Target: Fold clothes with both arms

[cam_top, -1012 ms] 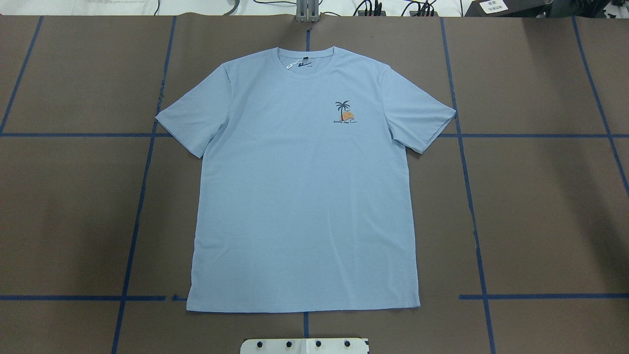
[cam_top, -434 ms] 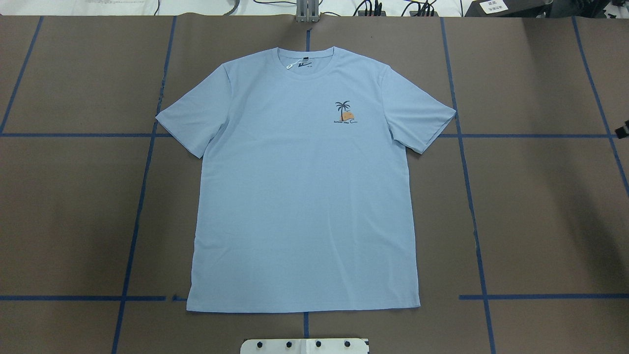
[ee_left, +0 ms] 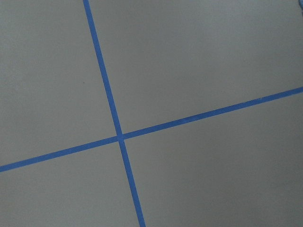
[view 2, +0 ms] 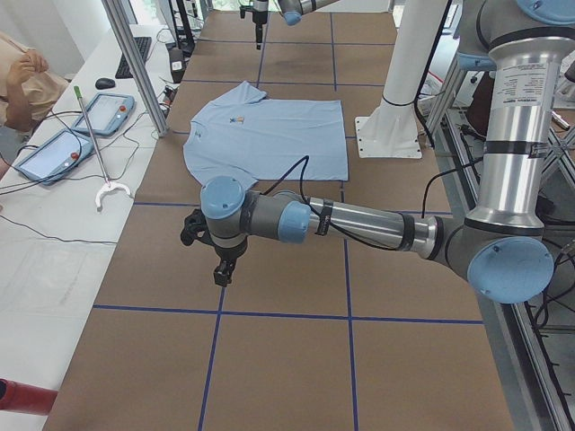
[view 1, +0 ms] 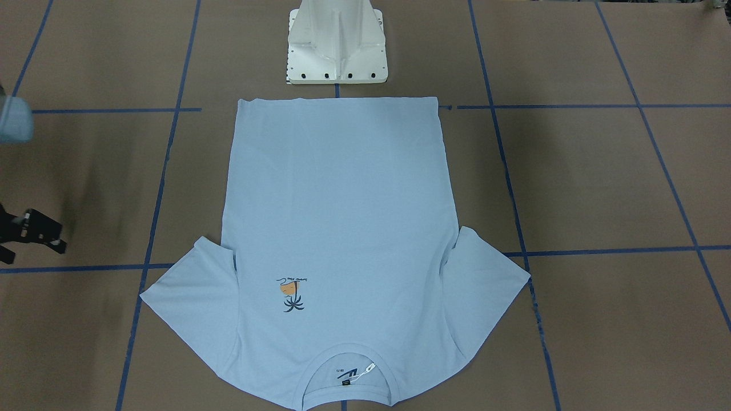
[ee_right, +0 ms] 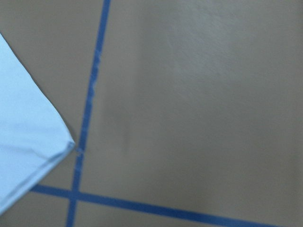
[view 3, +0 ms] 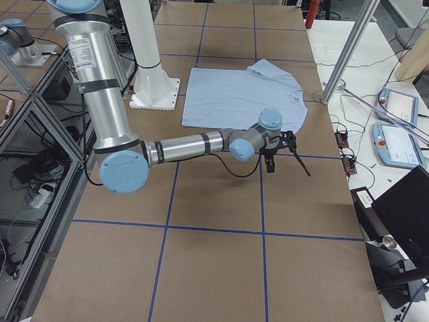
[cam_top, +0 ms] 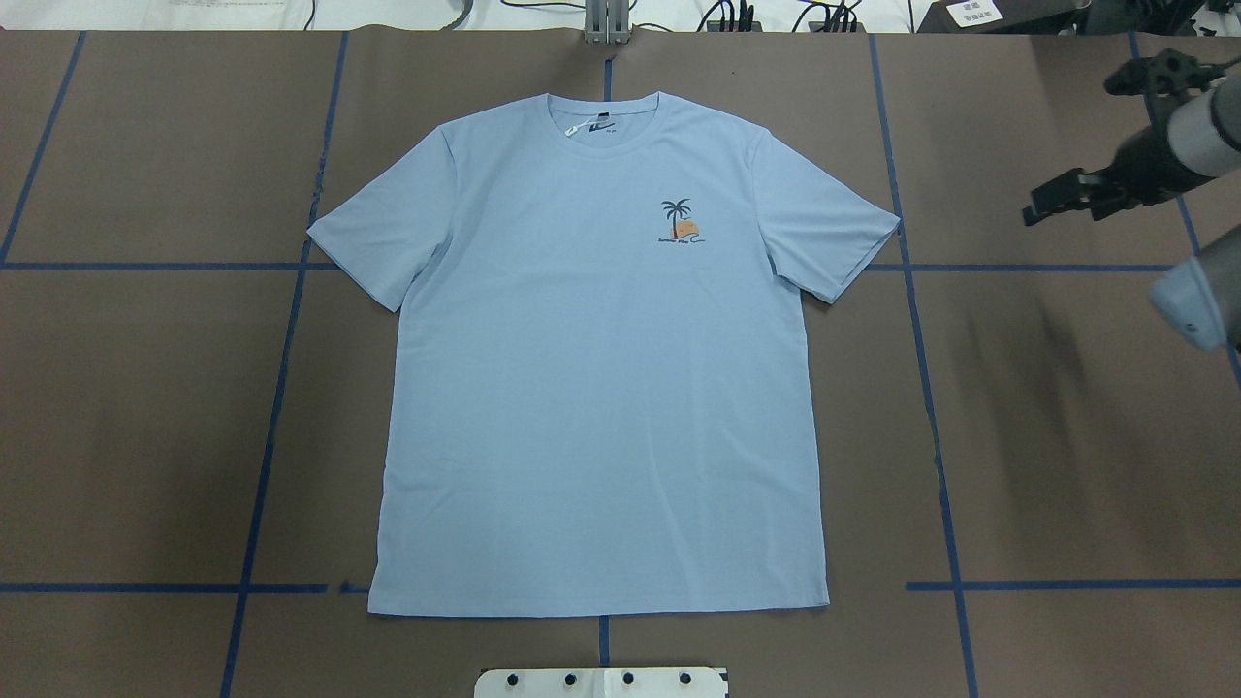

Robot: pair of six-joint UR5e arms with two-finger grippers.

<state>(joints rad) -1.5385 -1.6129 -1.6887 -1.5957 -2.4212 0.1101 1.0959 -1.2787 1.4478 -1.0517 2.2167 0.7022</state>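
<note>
Closest to the robot, the T-shirt (cam_top: 601,388) has its hem just beyond the white base (cam_top: 601,682), body flat on the tabletop (cam_top: 145,436), both sleeves spread, collar at the far end. Not a single fold is made, so I'd say the whole job lies ahead.

Now the arms. The left arm (view 2: 359,223) reaches high and level over bare tabletop well clear of the shirt, left pincer (view 2: 222,274) pointing down above the surface. Apart or together? I cannot tell. The right arm (cam_top: 1188,136) stretches out on the other side, right pincer (cam_top: 1047,202) hovering beyond that side's sleeve (cam_top: 834,233), apart from it. Its jaws are wide apart.
</note>
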